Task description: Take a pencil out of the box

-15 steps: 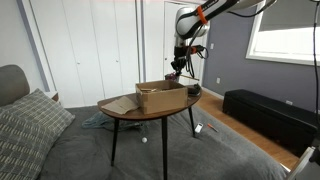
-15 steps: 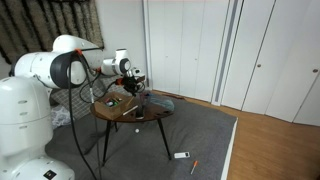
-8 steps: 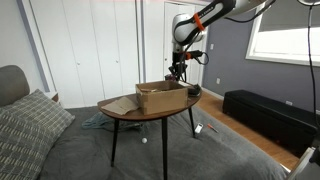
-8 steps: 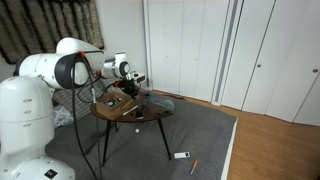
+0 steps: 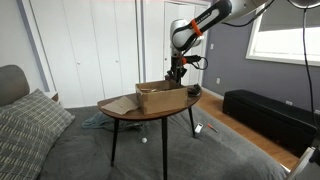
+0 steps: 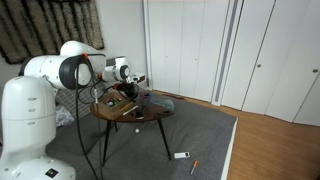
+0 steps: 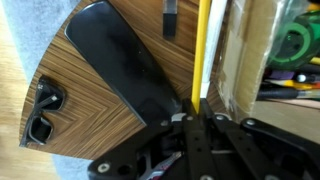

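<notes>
The brown cardboard box (image 5: 160,95) sits on the round wooden table (image 5: 150,113); it also shows in the other exterior view (image 6: 118,101) and at the right edge of the wrist view (image 7: 248,55). Inside it I see a green ring (image 7: 296,44) and several coloured pens (image 7: 290,86). My gripper (image 7: 197,112) is shut on a yellow pencil (image 7: 201,50), which points away over the table just outside the box's wall. In both exterior views the gripper (image 5: 177,73) (image 6: 129,89) hangs low at the box's end.
A long black flat object (image 7: 125,60), black sunglasses (image 7: 42,110) and a small black stick (image 7: 169,18) lie on the table (image 7: 90,95) beside the box. A dark bench (image 5: 268,112) stands behind, a sofa cushion (image 5: 30,125) in front. Small items (image 6: 181,155) lie on the grey cover under and beside the table.
The gripper has sunk a little beside the box with the pencil in it, and the arm's elbow has swung slightly. The box and table have not moved.
</notes>
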Robot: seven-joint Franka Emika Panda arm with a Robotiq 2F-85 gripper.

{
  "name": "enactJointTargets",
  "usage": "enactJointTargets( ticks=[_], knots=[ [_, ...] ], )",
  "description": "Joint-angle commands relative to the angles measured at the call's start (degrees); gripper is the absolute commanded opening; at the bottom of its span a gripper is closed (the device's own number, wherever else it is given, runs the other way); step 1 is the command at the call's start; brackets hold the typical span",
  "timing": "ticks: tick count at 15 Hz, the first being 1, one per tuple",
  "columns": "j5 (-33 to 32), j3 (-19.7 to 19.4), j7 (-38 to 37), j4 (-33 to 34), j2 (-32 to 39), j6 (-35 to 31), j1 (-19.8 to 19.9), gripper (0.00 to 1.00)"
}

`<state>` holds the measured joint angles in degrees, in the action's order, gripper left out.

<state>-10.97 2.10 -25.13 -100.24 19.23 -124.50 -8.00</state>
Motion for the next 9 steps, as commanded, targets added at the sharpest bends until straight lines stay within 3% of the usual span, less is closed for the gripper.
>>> enactJointTargets(
  ticks=[1,7,8,9],
  knots=[
    [0.70,-1.12,-2.38,-0.31,1.07,-2.16,-0.68,0.02],
    [2.12,-1.68,-3.13,-0.16,2.41,-2.69,-0.50,0.02],
    [2.34,-1.65,-2.89,-0.07,2.50,-2.46,-0.50,0.24],
    [2.67,-1.57,-2.57,-0.01,2.50,-2.22,-0.45,0.34]
  ],
)
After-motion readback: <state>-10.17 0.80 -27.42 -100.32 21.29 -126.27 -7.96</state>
